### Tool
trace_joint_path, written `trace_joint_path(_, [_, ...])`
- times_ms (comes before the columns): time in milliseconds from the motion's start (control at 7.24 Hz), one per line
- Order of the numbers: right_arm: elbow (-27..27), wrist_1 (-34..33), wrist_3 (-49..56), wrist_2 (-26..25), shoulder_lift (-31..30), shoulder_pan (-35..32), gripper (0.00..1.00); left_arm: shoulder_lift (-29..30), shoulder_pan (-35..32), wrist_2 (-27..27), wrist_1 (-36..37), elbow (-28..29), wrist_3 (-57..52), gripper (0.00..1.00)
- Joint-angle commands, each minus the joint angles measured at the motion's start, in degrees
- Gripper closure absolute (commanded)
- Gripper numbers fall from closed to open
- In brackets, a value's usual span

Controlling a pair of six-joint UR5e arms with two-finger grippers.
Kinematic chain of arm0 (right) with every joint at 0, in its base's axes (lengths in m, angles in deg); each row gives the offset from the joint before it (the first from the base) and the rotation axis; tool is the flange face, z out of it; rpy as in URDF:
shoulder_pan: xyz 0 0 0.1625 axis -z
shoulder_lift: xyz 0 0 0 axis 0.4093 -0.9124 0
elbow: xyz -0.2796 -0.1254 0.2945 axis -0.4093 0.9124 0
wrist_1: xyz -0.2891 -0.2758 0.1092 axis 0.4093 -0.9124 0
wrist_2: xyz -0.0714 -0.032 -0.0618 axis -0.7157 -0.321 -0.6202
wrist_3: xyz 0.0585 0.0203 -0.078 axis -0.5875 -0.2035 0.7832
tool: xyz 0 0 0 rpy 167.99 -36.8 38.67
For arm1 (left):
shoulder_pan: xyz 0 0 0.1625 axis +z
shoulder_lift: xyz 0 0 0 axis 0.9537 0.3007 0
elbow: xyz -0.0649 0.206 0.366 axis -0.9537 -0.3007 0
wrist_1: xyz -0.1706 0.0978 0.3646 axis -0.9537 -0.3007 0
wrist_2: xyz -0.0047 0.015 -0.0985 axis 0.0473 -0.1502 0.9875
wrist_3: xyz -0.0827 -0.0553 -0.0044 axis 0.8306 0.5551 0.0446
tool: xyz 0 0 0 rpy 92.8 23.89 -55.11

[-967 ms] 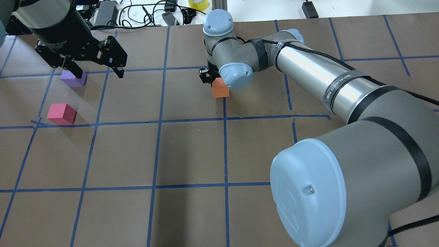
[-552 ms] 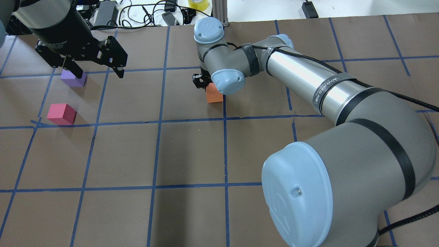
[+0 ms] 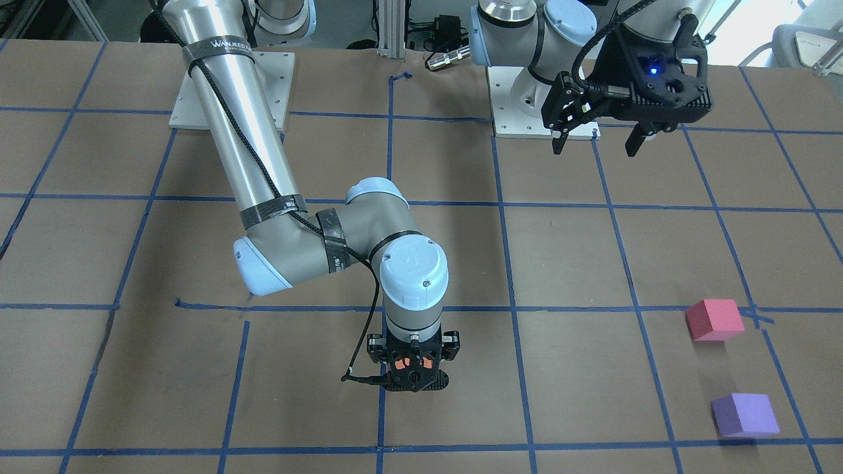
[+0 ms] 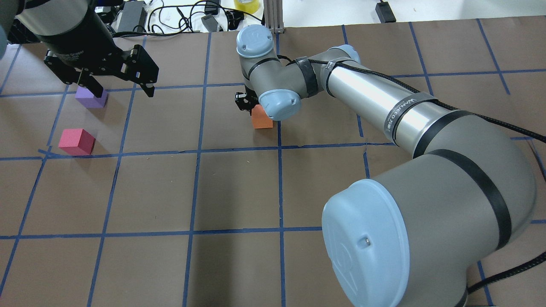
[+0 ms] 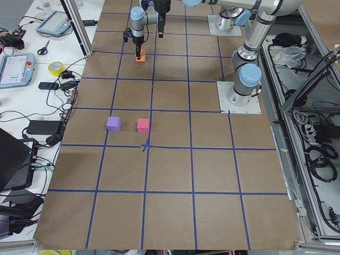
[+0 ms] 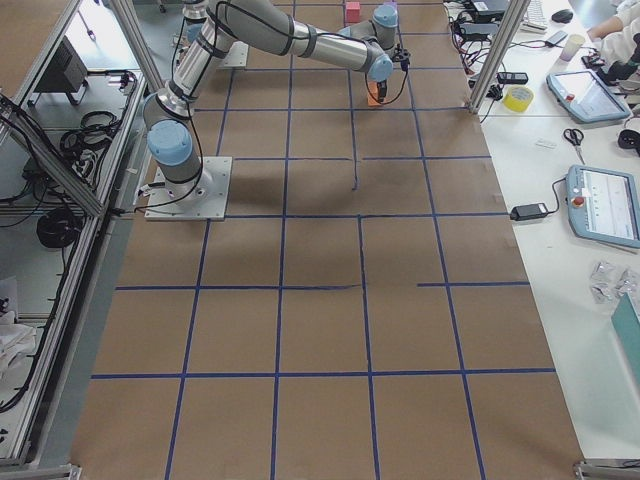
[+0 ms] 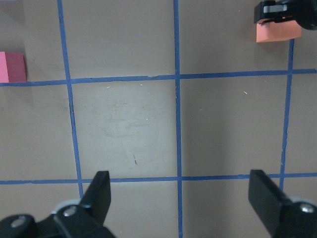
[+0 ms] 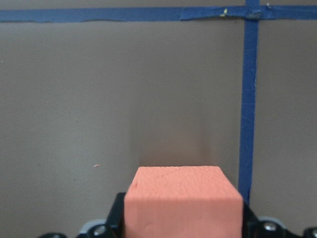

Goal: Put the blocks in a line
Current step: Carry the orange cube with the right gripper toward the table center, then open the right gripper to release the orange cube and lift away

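Note:
My right gripper (image 4: 255,111) is starting to open around the orange block (image 4: 261,119), low over the table just left of a blue grid line. The block fills the bottom of the right wrist view (image 8: 183,203) and shows between the fingers in the front view (image 3: 400,363). The pinkish-red block (image 4: 76,142) and the purple block (image 4: 91,99) sit on the table at the far left, about a block's width apart. My left gripper (image 4: 123,91) is open and empty, hovering high above them. It also shows in the front view (image 3: 595,149).
Blue tape lines divide the brown table (image 4: 239,192) into squares. Cables, a power brick (image 4: 132,15) and a yellow tape roll (image 4: 247,4) lie on the white bench past the far edge. An aluminium post (image 4: 271,13) stands there.
My right arm has carried the orange block leftward in the overhead view, across the blue grid line. The left arm and the other two blocks have not moved.

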Motion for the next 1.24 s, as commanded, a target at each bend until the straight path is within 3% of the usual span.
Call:
trace_joint_path(0, [0.0, 0.8, -0.1, 0.3, -4.5, 0.6, 0.0, 0.0, 0.1, 0.1, 0.0, 0.0, 0.0, 0.0])
trace_joint_path(414, [0.0, 7.2, -0.1, 0.4, -9.2, 1.3, 0.0, 0.8, 0.4, 0.0, 0.1, 0.1, -0.7, 0.0])
trace_joint_path(552, [-0.5, 14.2, 1.1, -0.2, -13.4, 2.4, 0.0, 1.8, 0.4, 0.1, 0.1, 0.1, -0.7, 0.0])
trace_joint_path(967, [-3.3, 23.8, 12.1, 0.3, -26.1, 10.5, 0.0, 7.1, 0.5, -0.3, 3.6, -0.1, -1.3, 0.0])
trace_joint_path(1105, [-4.8, 25.6, 15.6, 0.3, -29.5, 12.7, 0.0, 10.1, 0.5, -0.7, 9.2, -0.5, -1.4, 0.0])
